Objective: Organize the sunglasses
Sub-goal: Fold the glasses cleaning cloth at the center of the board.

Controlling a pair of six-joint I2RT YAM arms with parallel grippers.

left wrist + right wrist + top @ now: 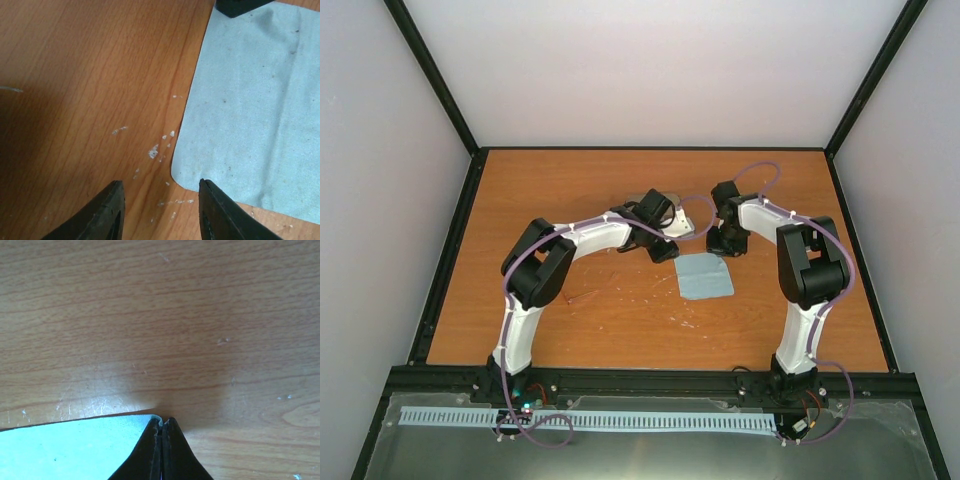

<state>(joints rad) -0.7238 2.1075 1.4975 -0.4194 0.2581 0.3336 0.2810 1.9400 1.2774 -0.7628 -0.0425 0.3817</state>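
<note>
The sunglasses [583,296] show only as a faint, thin reddish shape on the wood, left of centre and below the left arm's elbow. They are outside both wrist views. A light blue-grey cloth [705,275] lies flat in the middle. My right gripper [162,421] is shut on the cloth's [75,445] far corner. My left gripper [160,183] hovers open over the cloth's [250,110] other far corner. Its right finger [220,210] is above the cloth's edge and its left finger [107,212] is above bare wood. Nothing is pinched between them.
A greyish oblong case [632,198] peeks out behind the left wrist at the back. In the left wrist view, the right gripper's black tip [240,5] rests on the cloth. The wooden table [770,330] has black rails on all sides.
</note>
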